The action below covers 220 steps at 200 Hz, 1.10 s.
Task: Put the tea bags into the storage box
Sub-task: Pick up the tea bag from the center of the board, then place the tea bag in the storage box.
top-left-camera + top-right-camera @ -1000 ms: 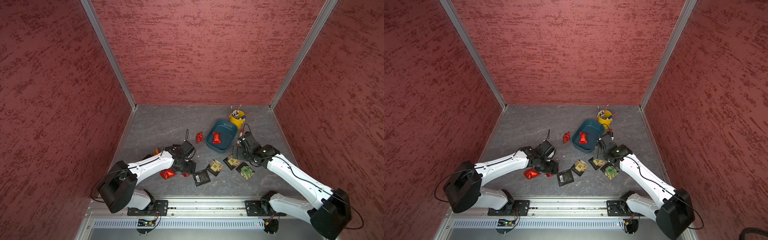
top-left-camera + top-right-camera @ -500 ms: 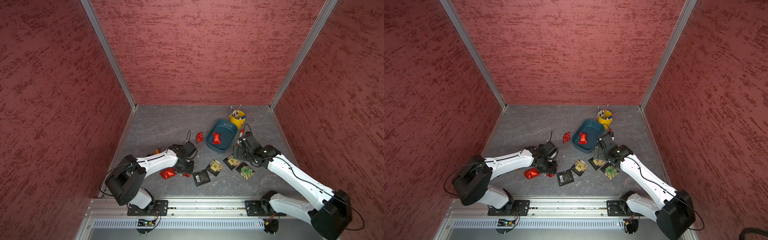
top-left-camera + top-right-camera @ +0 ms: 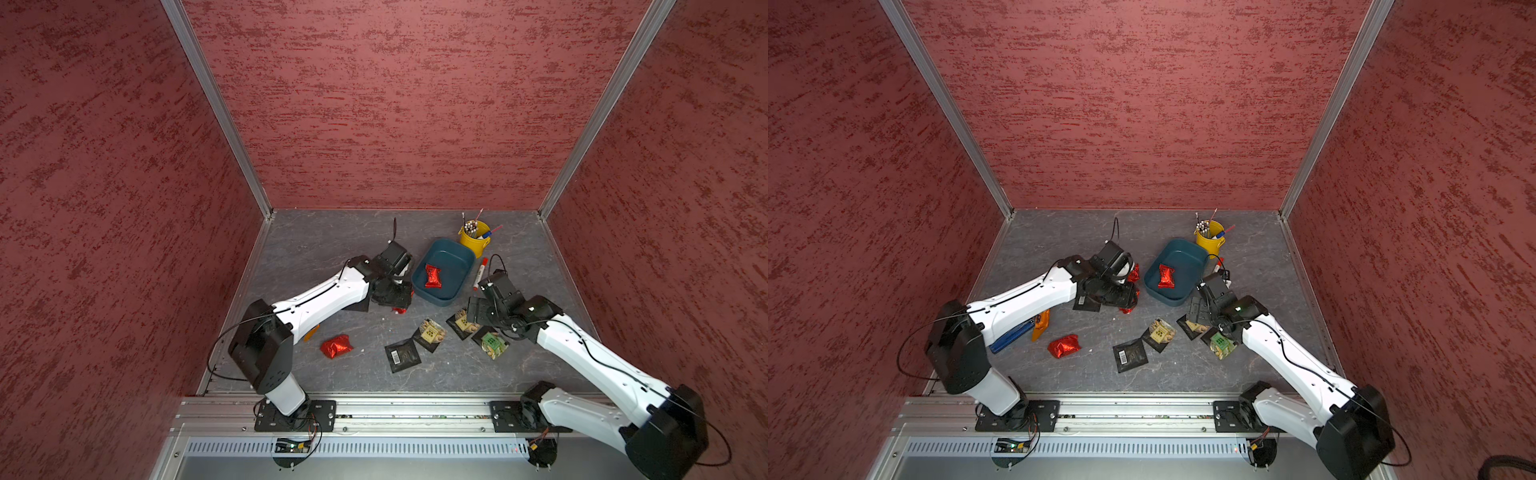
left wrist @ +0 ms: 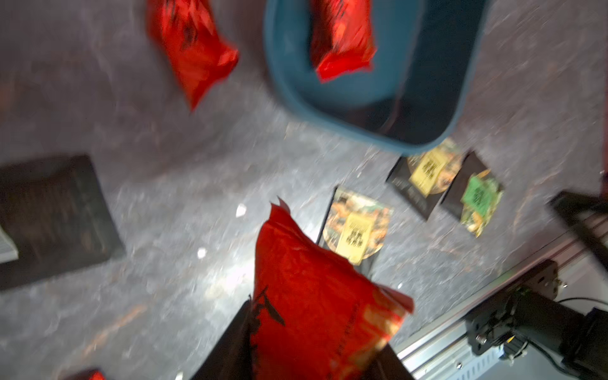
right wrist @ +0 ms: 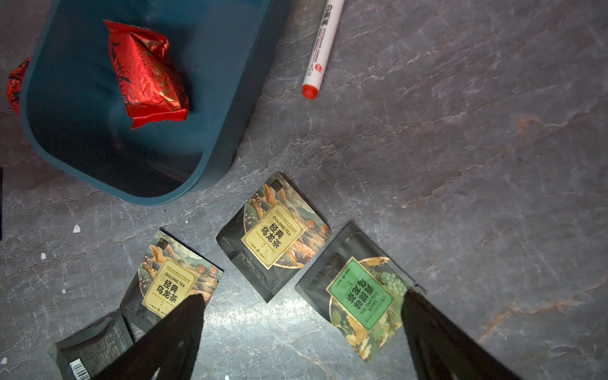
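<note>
One crinkly red foil tea packet [image 4: 316,312], lower centre in the left wrist view, is pinched in my left jaws; teal storage box [image 4: 362,130] upper centre. Probably light, slippery: grip its puffy body. My right jaws gape empty.

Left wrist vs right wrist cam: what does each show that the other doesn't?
Only left wrist: a crinkly red foil tea packet pinched in the left hand, and the silver metal base rail.
Only right wrist: a red-and-white plastic marker pen and the open right hand.
Both: the teal-blue rectangular plastic storage box holding a second red foil packet, two black yellow-label sachets and a black green-label sachet.
</note>
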Each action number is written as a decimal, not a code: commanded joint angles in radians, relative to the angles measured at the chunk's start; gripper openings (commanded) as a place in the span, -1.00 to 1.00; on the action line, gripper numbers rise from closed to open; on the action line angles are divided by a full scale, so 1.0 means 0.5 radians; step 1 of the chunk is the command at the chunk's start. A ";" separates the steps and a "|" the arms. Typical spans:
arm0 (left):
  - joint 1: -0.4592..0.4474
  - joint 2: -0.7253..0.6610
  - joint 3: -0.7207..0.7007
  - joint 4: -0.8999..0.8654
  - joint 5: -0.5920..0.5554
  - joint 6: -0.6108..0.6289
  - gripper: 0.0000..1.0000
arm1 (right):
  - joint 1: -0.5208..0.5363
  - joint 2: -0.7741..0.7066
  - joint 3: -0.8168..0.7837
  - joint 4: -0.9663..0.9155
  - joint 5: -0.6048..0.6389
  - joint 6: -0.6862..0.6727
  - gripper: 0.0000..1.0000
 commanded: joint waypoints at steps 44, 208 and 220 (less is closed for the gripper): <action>-0.001 0.838 0.954 -0.052 0.200 0.152 -0.06 | 0.015 -0.122 -0.043 -0.002 -0.047 0.112 0.97; 0.395 -0.078 0.176 -0.292 -0.138 0.144 0.72 | 0.069 0.257 0.287 0.127 -0.137 -0.018 0.97; 0.486 -0.260 -0.005 -0.359 -0.186 0.121 0.74 | 0.105 0.324 0.340 0.152 -0.145 -0.023 0.97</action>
